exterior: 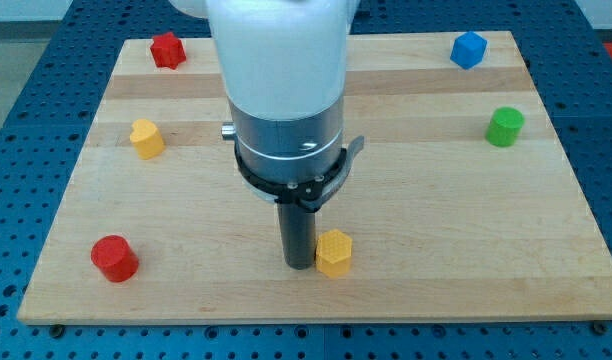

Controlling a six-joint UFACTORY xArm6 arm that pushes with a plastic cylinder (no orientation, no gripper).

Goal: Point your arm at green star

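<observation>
My tip (299,264) rested on the pale wooden desk (436,230), touching the left side of a yellow hexagonal block (334,252). No hand fitted; state not applicable. Green block (504,127), shape unclear, sat well apart toward the view's right edge, below a blue block (468,49).

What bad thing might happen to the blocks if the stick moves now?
My tip sits right beside the yellow block near the view's bottom, so moving toward the view's right would probably shove it. That block is also close to the board's bottom edge and might slide off. The only green block I see looks round, not star-shaped, so I may aim wrong.
</observation>
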